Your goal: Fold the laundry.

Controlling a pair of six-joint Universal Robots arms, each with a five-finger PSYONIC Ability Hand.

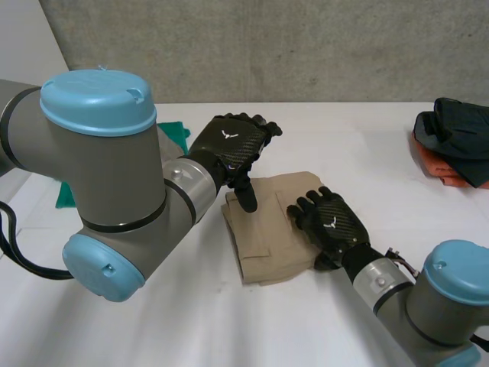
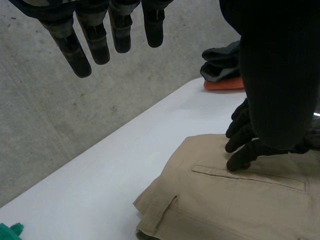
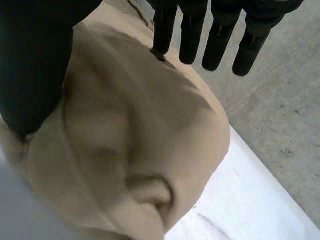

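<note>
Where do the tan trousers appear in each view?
Head view: trousers folded at the middle of the table, between the left hand and the right hand, which lies on them.
Left wrist view: trousers beside the left hand's thumb, with the right hand's fingers on them.
Right wrist view: trousers under the right hand's palm.
Shared landmark: the right hand on the trousers.

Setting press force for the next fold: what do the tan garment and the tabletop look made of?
Tan garment: likely woven cotton twill with a matte finish. The right wrist view shows fine weave ribs, and the left wrist view shows a stitched pocket seam. Tabletop: a smooth, hard white surface with a slight sheen, perhaps laminate; its core cannot be told.
</note>
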